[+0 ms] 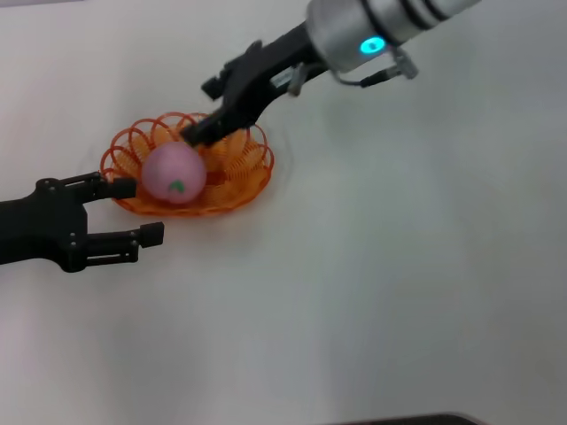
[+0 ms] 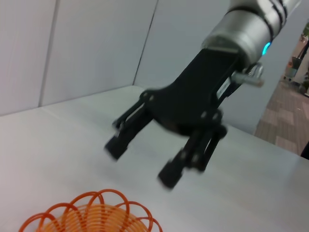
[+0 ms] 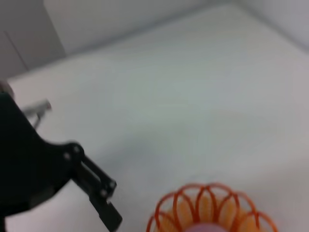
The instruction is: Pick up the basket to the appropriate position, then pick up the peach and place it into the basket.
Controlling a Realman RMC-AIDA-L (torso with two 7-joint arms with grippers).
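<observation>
The oval orange wire basket [image 1: 237, 168] stands on the white table at centre left. The pale pink peach [image 1: 174, 173] lies inside it, toward its left side, green leaf mark facing front. My right gripper [image 1: 202, 112] is open and empty, hovering just above the basket's back rim, one fingertip close over the peach. It also shows open in the left wrist view [image 2: 141, 163], above the basket rim [image 2: 91, 212]. My left gripper [image 1: 139, 211] is open and empty at the basket's front left, upper finger near the rim. One of its fingers [image 3: 102, 200] shows in the right wrist view beside the basket [image 3: 212, 208].
The white table [image 1: 399, 266] stretches to the right and front of the basket. A grey wall [image 2: 96, 43] stands behind the table. A dark edge shows at the table's front [image 1: 416, 420].
</observation>
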